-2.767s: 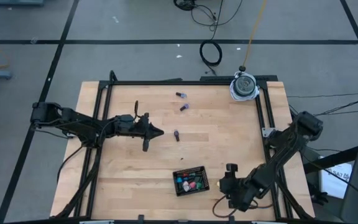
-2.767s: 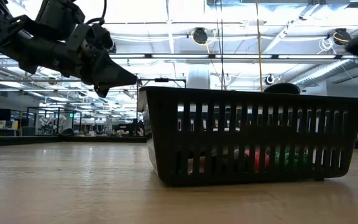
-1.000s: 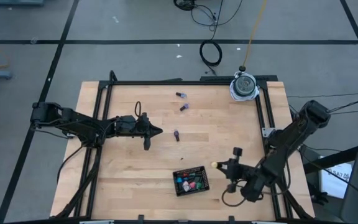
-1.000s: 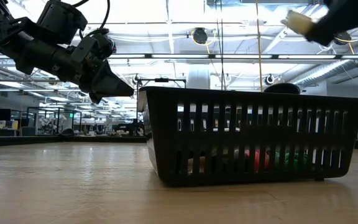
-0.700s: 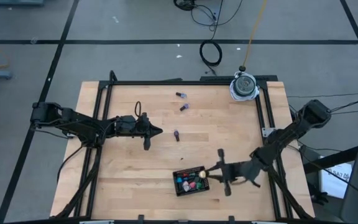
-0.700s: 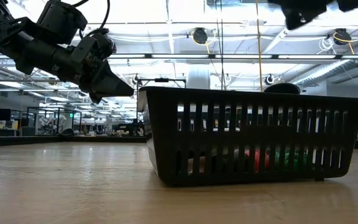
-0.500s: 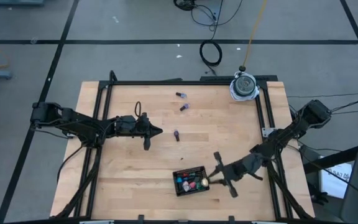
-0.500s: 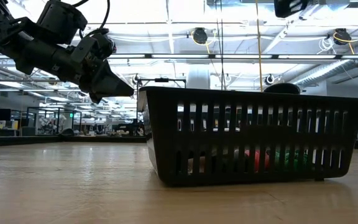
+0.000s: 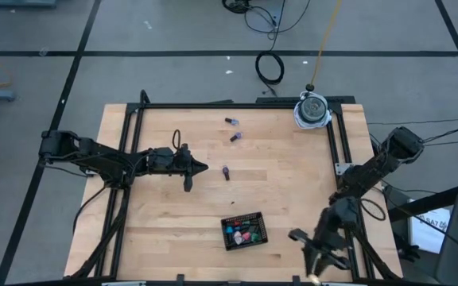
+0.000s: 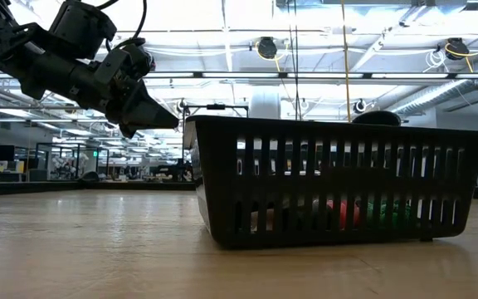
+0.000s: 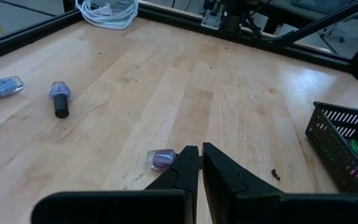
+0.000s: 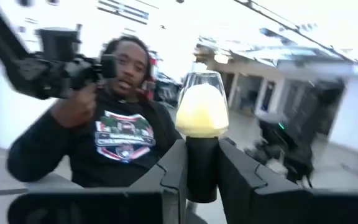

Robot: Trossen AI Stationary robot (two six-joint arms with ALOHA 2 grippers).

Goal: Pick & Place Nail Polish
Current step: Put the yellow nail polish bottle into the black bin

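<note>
The wooden desk (image 9: 293,183) carries a black basket (image 9: 244,230) near its front edge, and everything else is placed from that basket. Inside it lie several nail polish bottles in green, pink and red (image 9: 243,233); the low view shows their colours through the basket's slats (image 10: 363,212). The left hand (image 9: 203,168) hovers behind and to the left of the basket, its two fingers nearly closed on nothing, pointing toward a purple bottle (image 11: 163,159) lying on its side on the desk just past the fingertips. Two more loose bottles lie farther behind the basket toward the desk's back edge: a purple one (image 9: 234,137) and a pale blue one (image 9: 230,121). The right hand (image 9: 314,275) is at the front desk edge, to the right of the basket and well clear of it, gripping a pale yellow bottle (image 12: 202,111) by its dark cap, bottle end outward. A person (image 12: 114,134) in a dark sweatshirt shows beyond it.
</note>
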